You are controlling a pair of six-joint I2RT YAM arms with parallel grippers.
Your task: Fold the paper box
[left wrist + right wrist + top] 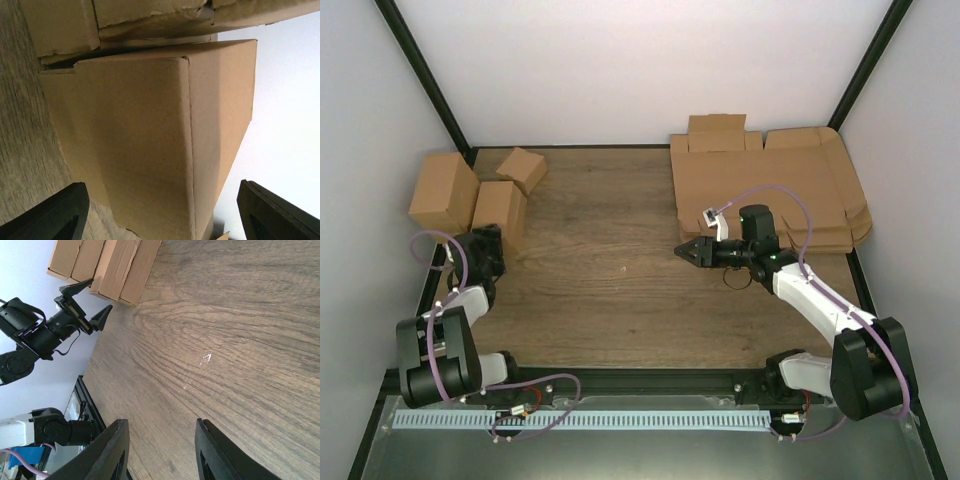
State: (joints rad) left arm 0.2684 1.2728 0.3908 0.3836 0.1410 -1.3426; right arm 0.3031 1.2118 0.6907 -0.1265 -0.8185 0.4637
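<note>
Spanning your white-walled cell [620, 70], a brown wood-grain tabletop [620, 290]; left gripper [101, 294] and right gripper [161, 447], jaws apart.

**White booth, wood-grain counter**

A wood-grain counter [620, 300] lies between plain white walls [640, 70]. A black post [423, 75] slants up at each far corner. A grey metal plate [650, 455] runs along the near edge. The light is soft and even.
</note>
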